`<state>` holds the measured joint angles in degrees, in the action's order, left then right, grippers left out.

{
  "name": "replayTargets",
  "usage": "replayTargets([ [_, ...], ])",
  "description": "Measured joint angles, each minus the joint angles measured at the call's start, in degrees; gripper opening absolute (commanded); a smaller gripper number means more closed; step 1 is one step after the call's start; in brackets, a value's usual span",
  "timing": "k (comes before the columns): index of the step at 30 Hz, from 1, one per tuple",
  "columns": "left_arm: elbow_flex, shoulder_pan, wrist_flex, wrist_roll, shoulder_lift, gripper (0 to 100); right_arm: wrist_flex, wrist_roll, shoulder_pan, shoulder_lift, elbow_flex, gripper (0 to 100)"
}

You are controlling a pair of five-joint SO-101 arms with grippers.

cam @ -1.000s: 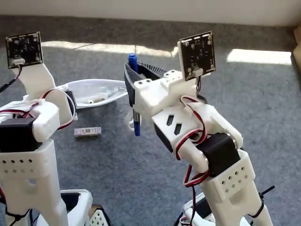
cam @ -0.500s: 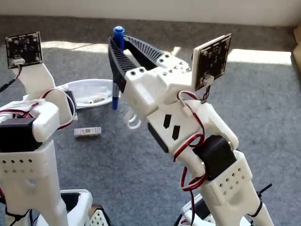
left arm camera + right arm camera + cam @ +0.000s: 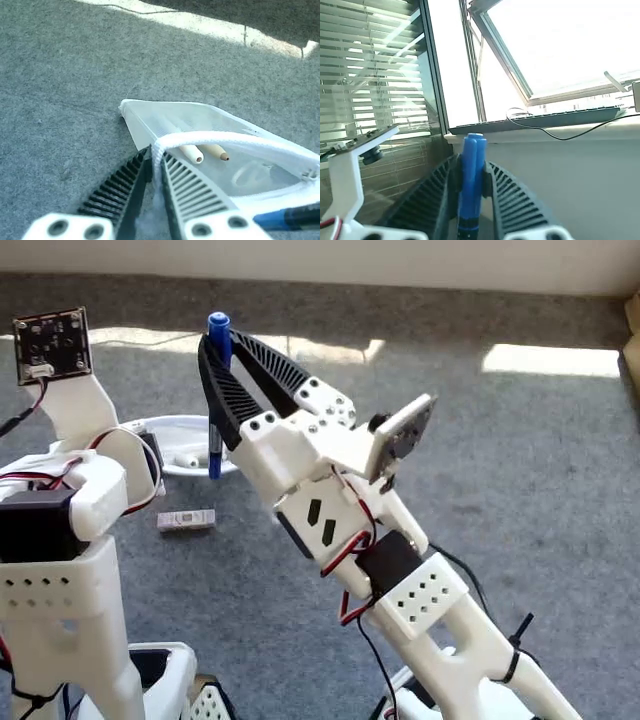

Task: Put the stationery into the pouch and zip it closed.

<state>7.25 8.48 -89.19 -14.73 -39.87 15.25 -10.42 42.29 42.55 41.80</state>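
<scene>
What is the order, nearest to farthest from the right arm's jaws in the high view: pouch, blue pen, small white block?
1. Blue pen, clamped upright between the right arm's jaws.
2. Pouch, on the carpet below the pen's tip.
3. Small white block, alone on the carpet, nearer the camera.

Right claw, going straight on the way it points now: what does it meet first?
Nothing close, it seems. The right claw, shut on the blue pen, points upward toward the far wall; depth is unclear.
</scene>
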Motion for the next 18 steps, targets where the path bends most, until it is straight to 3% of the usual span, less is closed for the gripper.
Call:
replayTargets([
  [7,0.0,0.0,0.0,0.0,0.0,1,0.9,0.1,0.0,1.0,0.3,0.5],
  [18,0.0,1.1,0.0,0.0,0.0,1,13.1,0.2,0.0,1.0,2.3,0.5],
])
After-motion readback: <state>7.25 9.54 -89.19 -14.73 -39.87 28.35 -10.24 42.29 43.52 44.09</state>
